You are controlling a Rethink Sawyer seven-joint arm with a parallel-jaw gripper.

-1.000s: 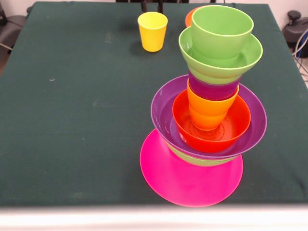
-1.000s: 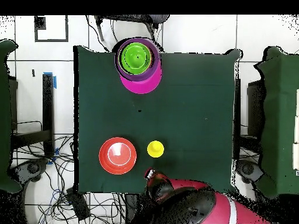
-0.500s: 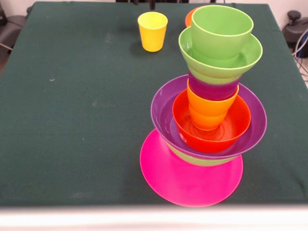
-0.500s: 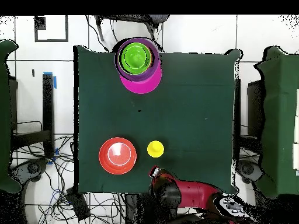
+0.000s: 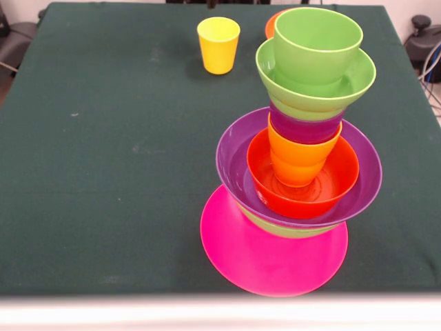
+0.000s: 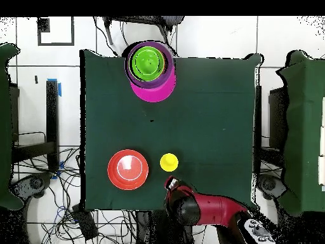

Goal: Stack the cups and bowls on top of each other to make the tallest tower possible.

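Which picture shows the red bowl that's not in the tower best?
The overhead view: the orange-red bowl sits whole on the table beside the yellow cup. In the front view only its edge peeks from behind the tower.

The arm (image 6: 212,210) is glossy red with a rounded black joint.

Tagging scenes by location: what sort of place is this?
Probably a robotics lab: a green-clothed table on tiled floor, loose cables around it, and a red robot arm at its edge.
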